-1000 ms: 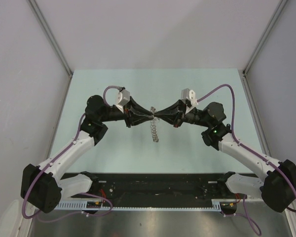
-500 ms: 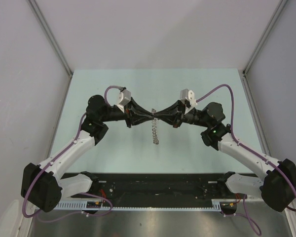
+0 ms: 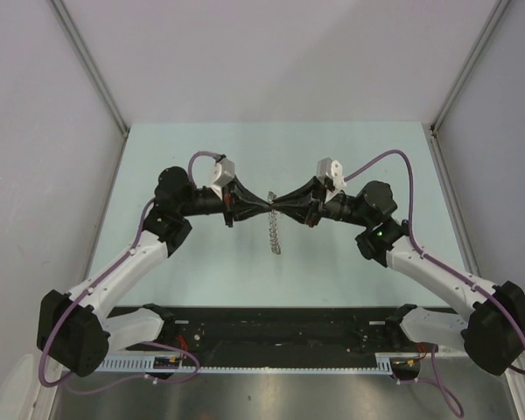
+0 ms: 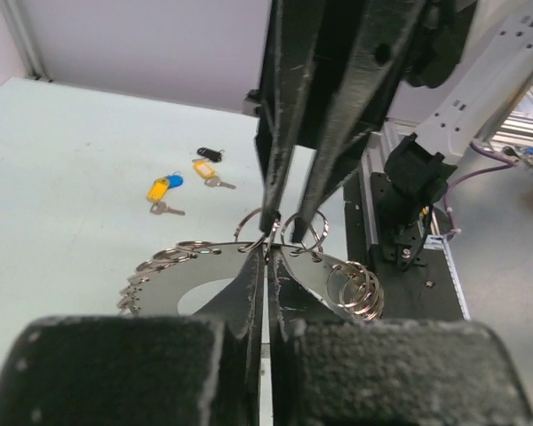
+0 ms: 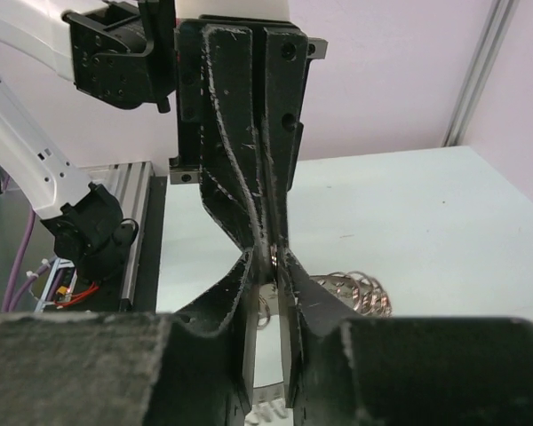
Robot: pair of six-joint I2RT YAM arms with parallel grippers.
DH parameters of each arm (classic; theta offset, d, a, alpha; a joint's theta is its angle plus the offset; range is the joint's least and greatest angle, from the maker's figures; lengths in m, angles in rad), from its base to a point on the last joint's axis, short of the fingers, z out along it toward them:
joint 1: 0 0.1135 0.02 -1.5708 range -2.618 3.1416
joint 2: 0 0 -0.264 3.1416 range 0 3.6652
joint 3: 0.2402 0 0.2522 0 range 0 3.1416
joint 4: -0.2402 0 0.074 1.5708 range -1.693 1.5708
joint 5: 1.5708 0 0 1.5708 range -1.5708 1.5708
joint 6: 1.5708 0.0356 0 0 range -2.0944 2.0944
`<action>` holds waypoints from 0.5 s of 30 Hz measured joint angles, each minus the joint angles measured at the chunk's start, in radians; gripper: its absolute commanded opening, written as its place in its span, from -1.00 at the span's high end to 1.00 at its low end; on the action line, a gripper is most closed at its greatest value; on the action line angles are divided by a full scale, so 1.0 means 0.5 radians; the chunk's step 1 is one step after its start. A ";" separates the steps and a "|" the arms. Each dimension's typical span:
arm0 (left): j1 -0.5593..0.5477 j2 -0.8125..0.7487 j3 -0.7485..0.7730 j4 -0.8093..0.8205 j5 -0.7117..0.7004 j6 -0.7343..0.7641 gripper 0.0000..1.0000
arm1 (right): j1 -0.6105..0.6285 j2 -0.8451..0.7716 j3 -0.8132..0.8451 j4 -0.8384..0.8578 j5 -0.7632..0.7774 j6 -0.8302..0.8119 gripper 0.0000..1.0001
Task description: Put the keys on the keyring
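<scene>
Keyring: hangs above table centre, pinched at rim by closed left gripper; right gripper jaws slightly parted. Keys loose on table. Risk: one-sided pinch lets it swing, drop.

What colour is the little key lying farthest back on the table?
The key is black; the left wrist view shows it best.

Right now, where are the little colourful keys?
In the left wrist view, the keys lie loose on the table at upper left, beyond the keyring and not on it.
</scene>
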 measured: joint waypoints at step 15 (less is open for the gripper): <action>-0.076 -0.154 0.259 -1.139 -0.523 0.718 0.99 | 0.018 -0.435 0.163 -1.082 0.378 -0.259 -0.09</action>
